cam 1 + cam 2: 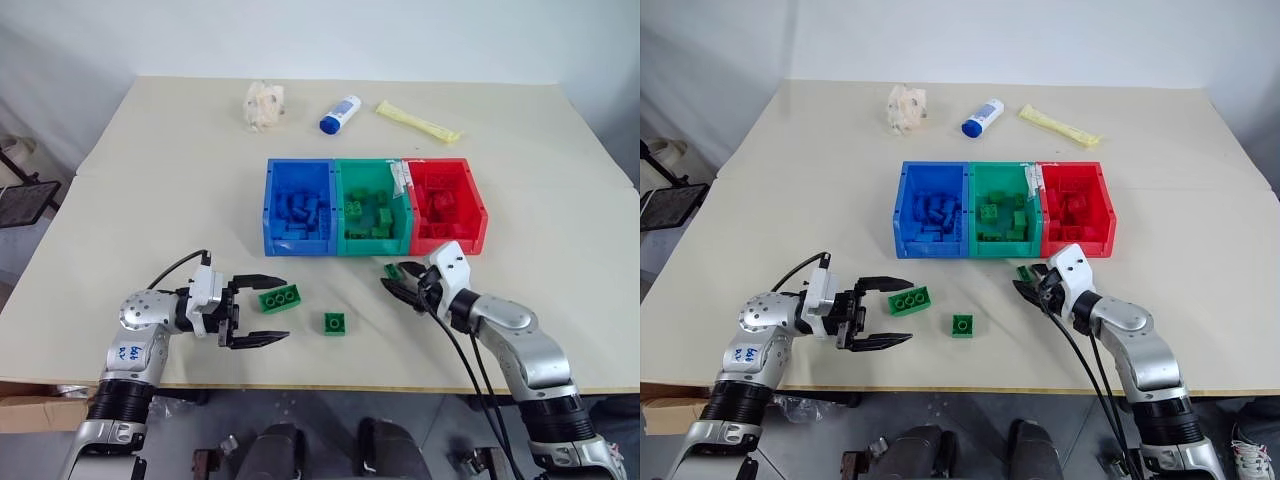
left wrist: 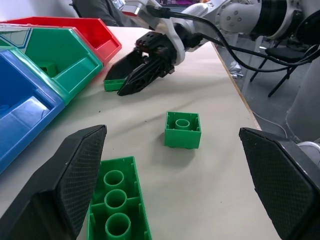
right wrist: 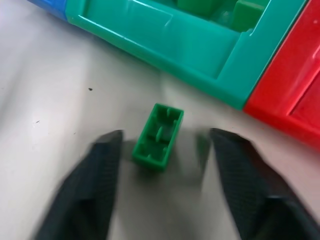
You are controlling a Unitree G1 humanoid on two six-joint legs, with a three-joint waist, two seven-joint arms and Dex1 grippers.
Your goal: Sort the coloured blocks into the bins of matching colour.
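Three green bricks lie loose on the table [image 1: 120,180] in front of the bins [image 1: 372,205].

Small narrow brick [image 3: 158,135]: hollow side up, just before the green bin [image 1: 372,208], long axis running toward it. Right gripper [image 3: 162,172] straddles it, fingers partly closed, not yet touching in the wrist view.

Long brick [image 1: 279,298]: between the wide-spread fingers of the left gripper [image 1: 262,310].

Square brick [image 1: 334,322]: apart, untouched.

Handling: likely light, rigid, smooth; pinch across the flat long sides.
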